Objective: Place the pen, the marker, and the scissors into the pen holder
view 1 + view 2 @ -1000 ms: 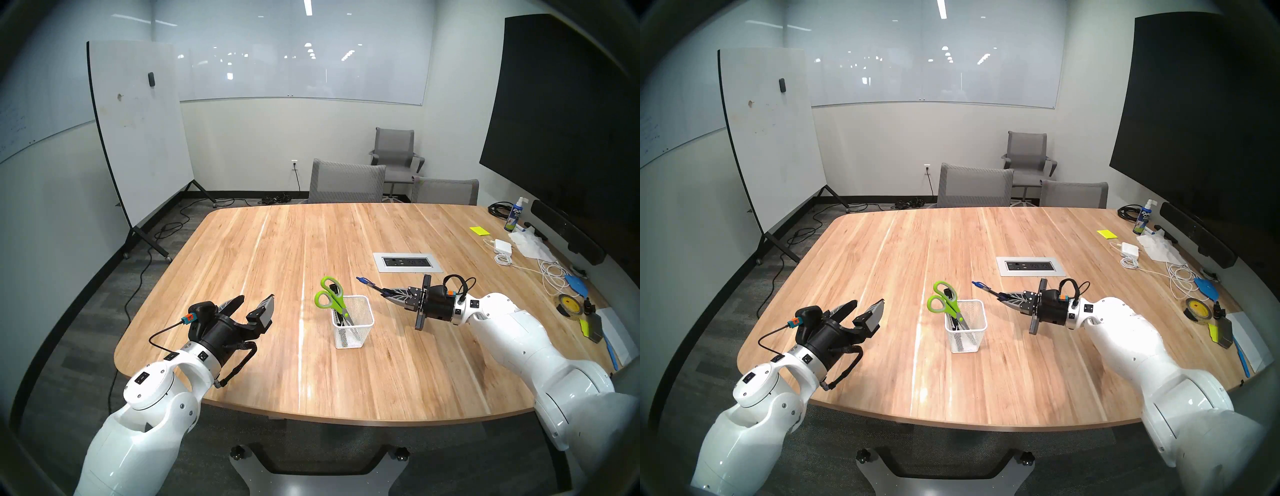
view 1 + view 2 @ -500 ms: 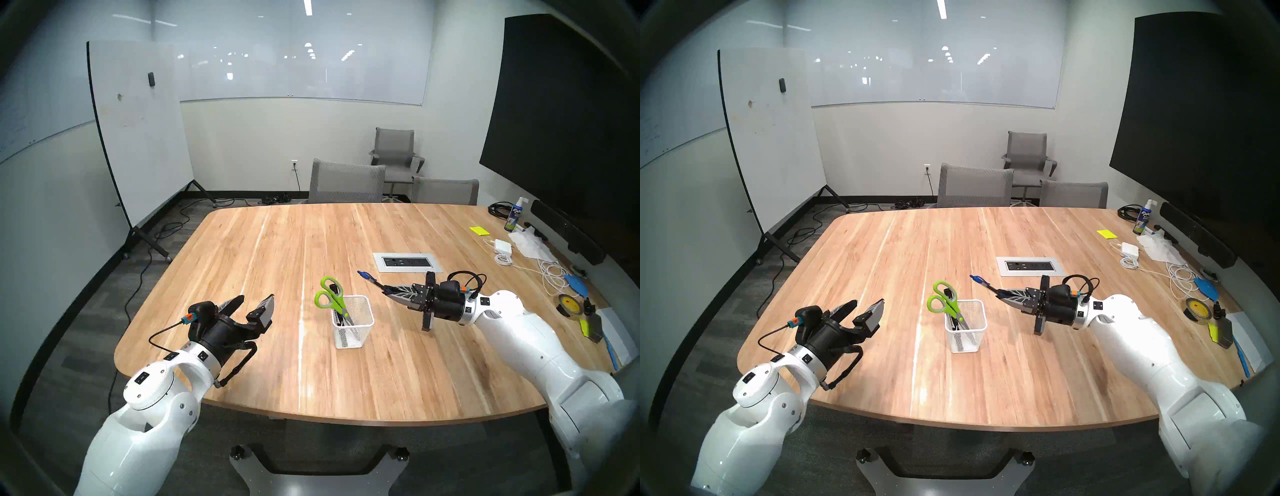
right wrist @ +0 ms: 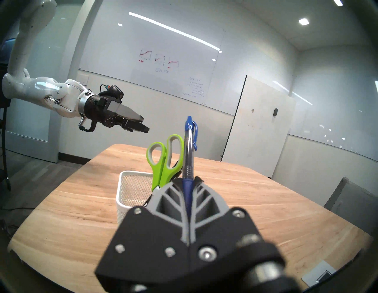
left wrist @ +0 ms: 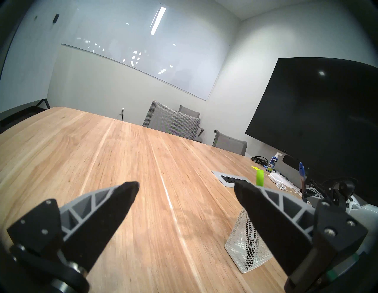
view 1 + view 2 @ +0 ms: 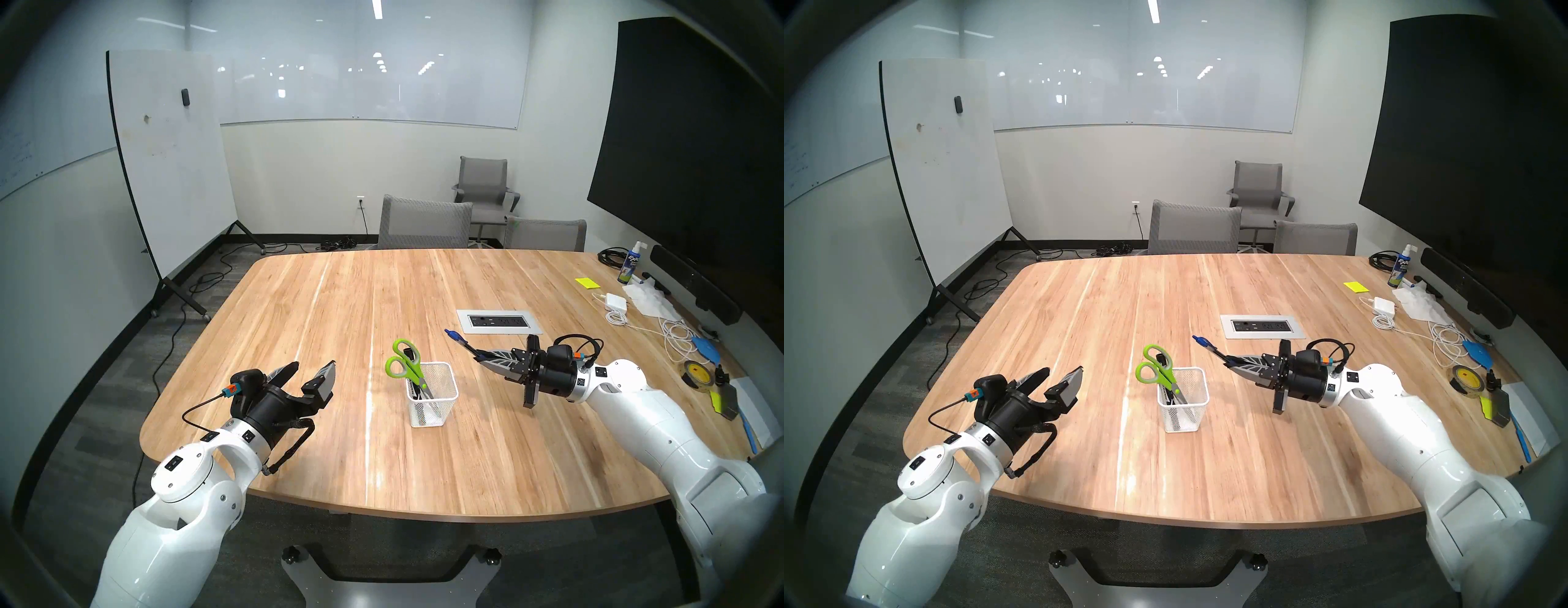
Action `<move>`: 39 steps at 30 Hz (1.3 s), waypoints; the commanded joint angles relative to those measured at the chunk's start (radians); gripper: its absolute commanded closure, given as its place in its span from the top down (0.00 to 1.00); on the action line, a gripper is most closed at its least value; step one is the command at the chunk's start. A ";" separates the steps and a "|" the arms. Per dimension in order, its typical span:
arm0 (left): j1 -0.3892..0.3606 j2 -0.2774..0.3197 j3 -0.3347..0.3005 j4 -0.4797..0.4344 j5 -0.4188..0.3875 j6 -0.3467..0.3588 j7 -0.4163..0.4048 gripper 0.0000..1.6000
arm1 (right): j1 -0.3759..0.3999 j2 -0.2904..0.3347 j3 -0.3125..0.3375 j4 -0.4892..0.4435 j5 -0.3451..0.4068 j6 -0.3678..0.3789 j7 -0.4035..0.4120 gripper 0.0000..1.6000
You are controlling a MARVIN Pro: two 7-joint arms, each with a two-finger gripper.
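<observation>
Two of the three items already stand in the pen holder: the scissors, green loops up and leaning toward the robot's left, and the marker, mostly hidden behind them. The pen is off the bench, pinched by the right gripper, whose jaws are pressed together on its lower barrel; its blue clip end juts out toward the holder, up and to the side of the rim, not over it. The left gripper hangs above the near left part of the bench with its jaws spread wide and nothing between them.

The bench is a pale wood top with rounded corners and a grey power socket plate set into it beyond the holder. Around the holder the wood is bare on every side, out to the near edge and the far chairs. Clutter lies only along the right edge: a spray bottle, a white charger, coiled cable and a tape roll.

The right wrist view shows the pen's clip, the holder's rim and red sketches on a wall whiteboard that the head views do not show. The left wrist view catches the holder's mesh wall and only a green sliver of a scissor handle.
</observation>
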 commanded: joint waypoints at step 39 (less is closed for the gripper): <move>0.002 0.001 -0.001 -0.024 0.002 0.001 0.003 1.00 | -0.080 -0.035 0.044 -0.198 0.231 0.011 0.052 0.00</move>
